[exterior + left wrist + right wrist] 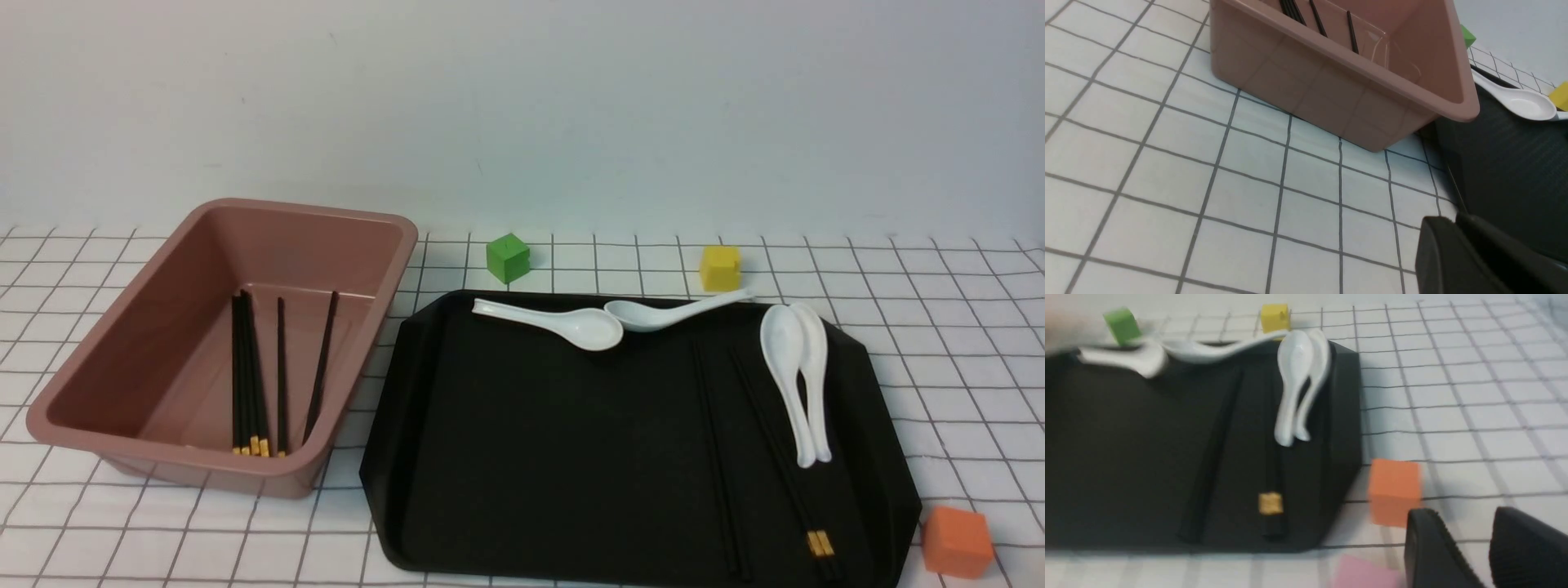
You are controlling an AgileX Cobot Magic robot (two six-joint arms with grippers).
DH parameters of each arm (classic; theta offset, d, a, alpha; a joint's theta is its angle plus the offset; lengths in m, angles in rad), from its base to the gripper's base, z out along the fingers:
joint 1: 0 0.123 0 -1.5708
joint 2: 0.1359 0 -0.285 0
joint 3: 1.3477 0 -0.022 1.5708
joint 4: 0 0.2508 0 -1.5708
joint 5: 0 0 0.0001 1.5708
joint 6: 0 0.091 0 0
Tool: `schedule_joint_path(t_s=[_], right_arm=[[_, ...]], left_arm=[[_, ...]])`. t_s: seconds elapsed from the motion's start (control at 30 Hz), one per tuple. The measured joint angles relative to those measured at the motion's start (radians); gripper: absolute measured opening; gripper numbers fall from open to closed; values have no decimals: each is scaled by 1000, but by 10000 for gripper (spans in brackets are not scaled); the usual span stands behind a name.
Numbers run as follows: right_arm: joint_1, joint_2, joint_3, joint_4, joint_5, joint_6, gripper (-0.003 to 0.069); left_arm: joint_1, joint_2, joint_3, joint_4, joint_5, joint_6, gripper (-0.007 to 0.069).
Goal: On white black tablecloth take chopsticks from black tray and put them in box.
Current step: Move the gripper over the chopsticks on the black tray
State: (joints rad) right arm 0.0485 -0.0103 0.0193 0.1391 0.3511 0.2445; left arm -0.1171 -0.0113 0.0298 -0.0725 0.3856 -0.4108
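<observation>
The pinkish-brown box (pixel 122 343) stands at the left on the tablecloth (pixel 939 327) and holds several black chopsticks (pixel 245 376). More chopsticks (pixel 786 474) lie on the right part of the black tray (pixel 531 457), one pair with gold bands. Neither gripper shows in the front view. In the left wrist view my left gripper (pixel 1457 218) is shut, with nothing between its fingers, near the tray's edge (pixel 1502 171) and the box (pixel 1339 85). My right gripper (pixel 1466 512) is open and empty over the cloth beside the tray (pixel 1126 457).
Several white spoons (pixel 796 367) lie along the tray's far and right parts. A green cube (pixel 507 258) and a yellow cube (pixel 720 268) stand behind the tray. An orange cube (pixel 957 541) sits at its near right corner, close to my right gripper. A pink object (pixel 1363 573) lies nearby.
</observation>
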Motion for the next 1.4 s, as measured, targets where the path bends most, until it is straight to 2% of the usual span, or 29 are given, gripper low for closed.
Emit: schedule_joint_path(t_s=[0.07,0.1,0.13,0.2,0.37,0.53,0.67,0.8,0.9,1.07,1.2,1.23,1.3,1.4], right_arm=[[0,0,3,127,-14,57,240],[0,0,5,240,-30,91,240],[0,0,5,263,-34,98,240],[0,0,5,398,-54,122,240],[0,0,5,460,-69,110,240],[0,30,-105,393,-61,-48,231],[0,173,-267,273,1,-112,161],[0,464,-434,58,259,-122,8],[0,627,-483,5,384,-99,-12],[0,916,-525,63,455,-122,-5],[24,1097,-580,237,437,-294,36],[28,1115,-588,245,436,-305,41],[98,1228,-657,336,410,-400,108],[202,1354,-757,349,356,-416,194]], left_arm=[[0,0,0,0,0,0,50],[0,0,0,0,0,0,50],[0,0,0,0,0,0,50],[0,0,0,0,0,0,50],[0,0,0,0,0,0,50],[0,0,0,0,0,0,55],[0,0,0,0,0,0,59],[0,0,0,0,0,0,64],[0,0,0,0,0,0,69],[0,0,0,0,0,0,76],[0,0,0,0,0,0,79],[0,0,0,0,0,0,79],[0,0,0,0,0,0,79],[0,0,0,0,0,0,83]])
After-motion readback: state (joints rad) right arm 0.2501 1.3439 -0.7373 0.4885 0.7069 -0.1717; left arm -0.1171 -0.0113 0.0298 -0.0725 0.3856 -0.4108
